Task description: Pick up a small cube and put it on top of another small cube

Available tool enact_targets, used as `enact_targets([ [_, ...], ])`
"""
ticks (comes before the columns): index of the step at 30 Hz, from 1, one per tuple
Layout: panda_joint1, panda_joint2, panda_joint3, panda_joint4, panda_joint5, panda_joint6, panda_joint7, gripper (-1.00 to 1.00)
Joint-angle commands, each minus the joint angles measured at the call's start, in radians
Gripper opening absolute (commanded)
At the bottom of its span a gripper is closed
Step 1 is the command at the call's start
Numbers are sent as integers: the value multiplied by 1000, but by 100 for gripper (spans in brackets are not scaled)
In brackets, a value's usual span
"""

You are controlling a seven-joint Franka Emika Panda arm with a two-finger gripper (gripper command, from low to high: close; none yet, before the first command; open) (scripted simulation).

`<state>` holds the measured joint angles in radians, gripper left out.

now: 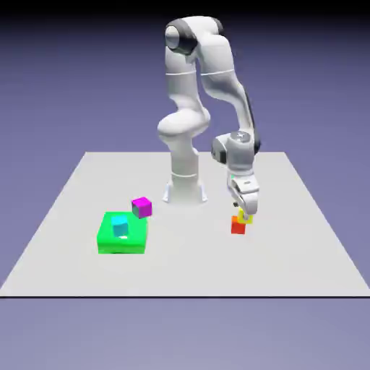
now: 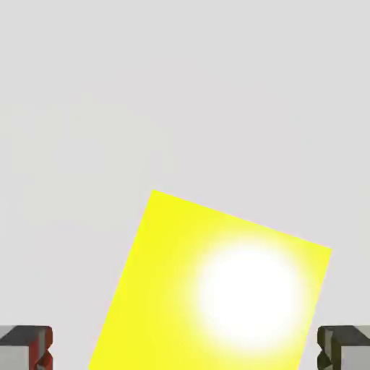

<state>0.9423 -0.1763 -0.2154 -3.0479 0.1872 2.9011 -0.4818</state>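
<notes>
In the exterior view the small yellow cube (image 1: pixel 245 217) sits on the orange-red cube (image 1: pixel 237 227), shifted a little toward the exterior view's right. My gripper (image 1: pixel 244 211) is low over it, fingers straddling the yellow cube. The hand view shows the yellow cube (image 2: pixel 217 289) large and turned at an angle between my fingertips (image 2: pixel 25 347), which stand far apart with a gap on each side. The gripper (image 2: pixel 185 350) is open. A sliver of the orange-red cube (image 2: pixel 46 350) shows beside the left fingertip; the rest is hidden under the yellow one.
A large flat green block (image 1: pixel 108 242) lies toward the exterior view's left, with a cyan cube (image 1: pixel 120 228) on top. A magenta cube (image 1: pixel 142 207) stands just behind it. The robot base (image 1: pixel 185 189) rises behind the two stacked cubes.
</notes>
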Motion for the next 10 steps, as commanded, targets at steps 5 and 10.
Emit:
enact_targets([
  [5,23,-124,-95,-11,-217,-107,146,100],
  [10,45,-243,-185,-22,-425,-209,286,100],
])
